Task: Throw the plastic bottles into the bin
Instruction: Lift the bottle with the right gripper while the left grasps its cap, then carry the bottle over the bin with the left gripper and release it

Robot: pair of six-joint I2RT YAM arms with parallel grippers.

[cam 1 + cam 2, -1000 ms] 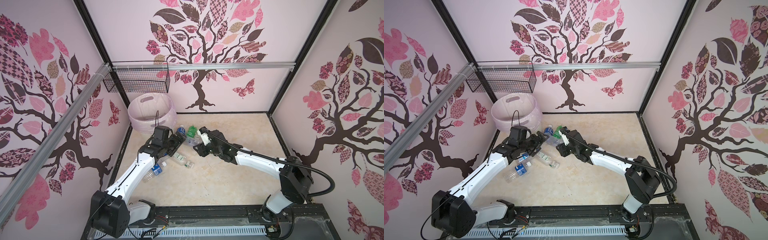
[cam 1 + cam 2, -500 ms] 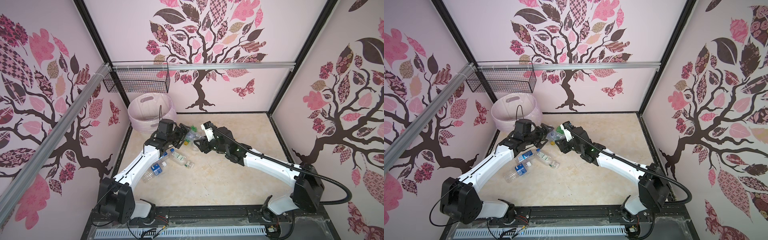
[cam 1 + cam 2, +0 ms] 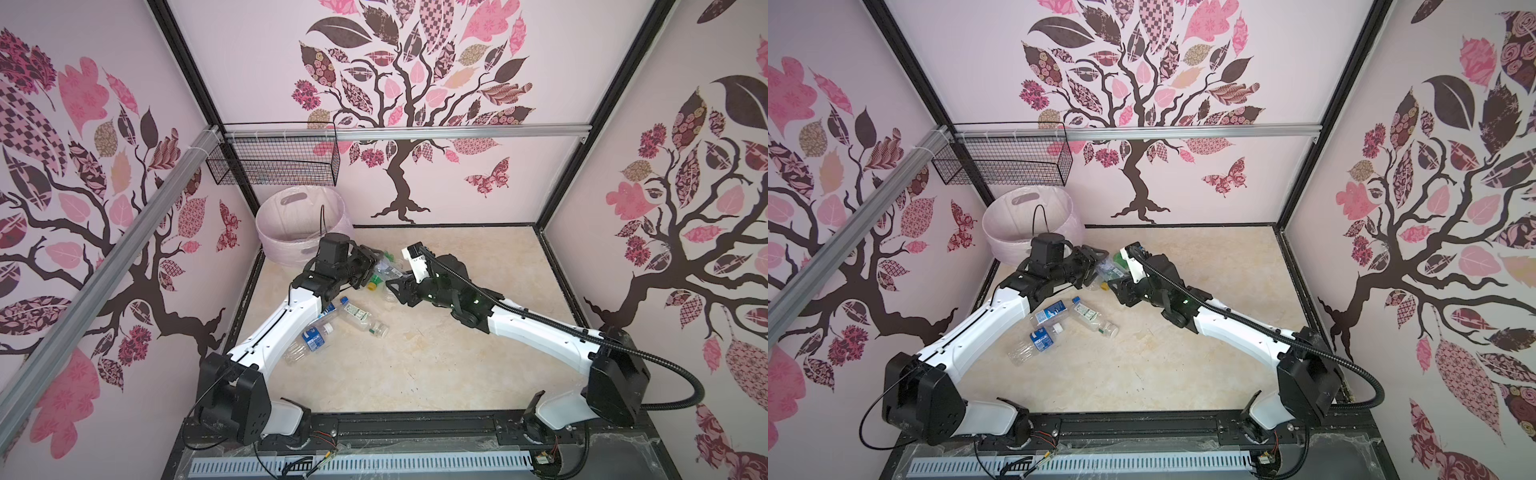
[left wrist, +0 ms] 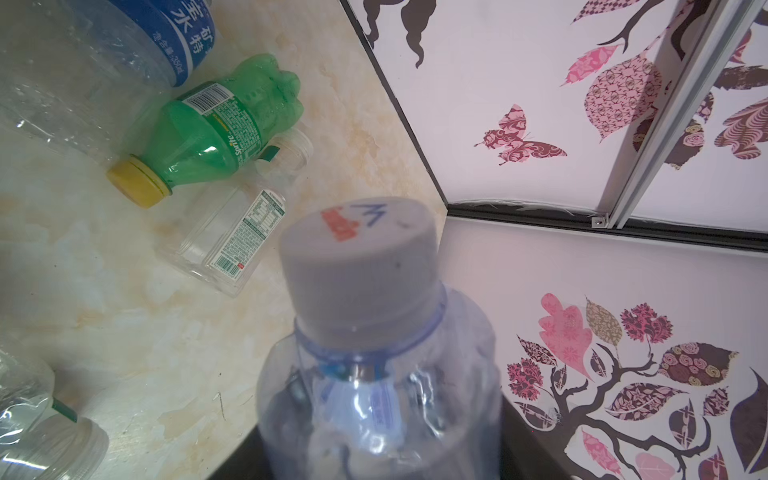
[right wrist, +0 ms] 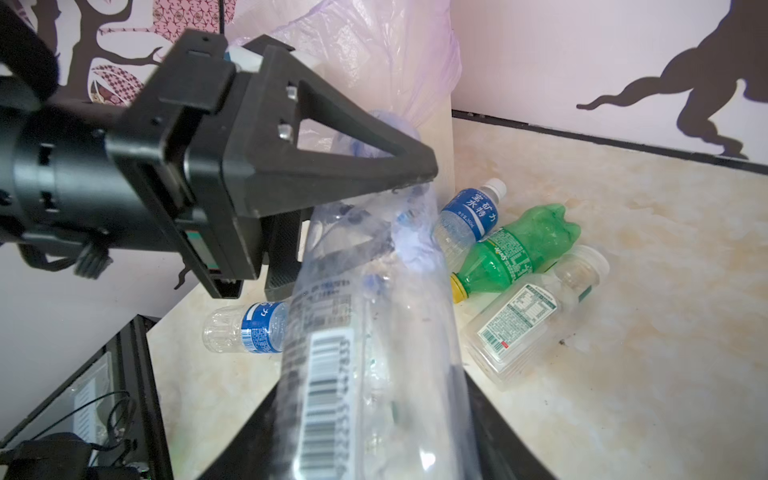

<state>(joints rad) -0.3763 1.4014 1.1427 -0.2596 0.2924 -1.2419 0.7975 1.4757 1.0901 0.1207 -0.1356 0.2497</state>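
**Both grippers on one bottle, just in front of the bin**

In both top views the left gripper [image 3: 371,266] [image 3: 1094,259] and right gripper [image 3: 392,286] [image 3: 1113,286] meet nose to nose just in front of the bin [image 3: 274,249] [image 3: 1000,247]. The held bottle [image 3: 386,270] [image 3: 1109,270] is a clear blur between them, and the jaws cannot be read there.

The right wrist view settles the left gripper [image 5: 411,203]. One finger [image 5: 332,178] lies across the held bottle [image 5: 374,332] near its neck. The other finger shows through the plastic behind, closed in on it. The right jaws flank the base; whether they press it I cannot tell.

Only the left wrist view shows the cap [image 4: 357,257], pale grey with red and blue marks.

Both wrist views show what the top views mostly hide: a green bottle [image 4: 216,133] [image 5: 515,245], a blue-label bottle [image 4: 166,33] [image 5: 469,212] and a square bottle [image 4: 232,245] [image 5: 519,324] lying together on the floor. The right wrist view also shows the liner [image 5: 386,50].

Only the top views show the basket [image 3: 274,166] [image 3: 1005,162] above the bin and three loose bottles [image 3: 357,314] [image 3: 1092,318] by the left forearm.

Since a second ago the left gripper has moved toward the far wall to meet the held bottle. The right arm's elbow has swung outward. The loose bottles lie as before.
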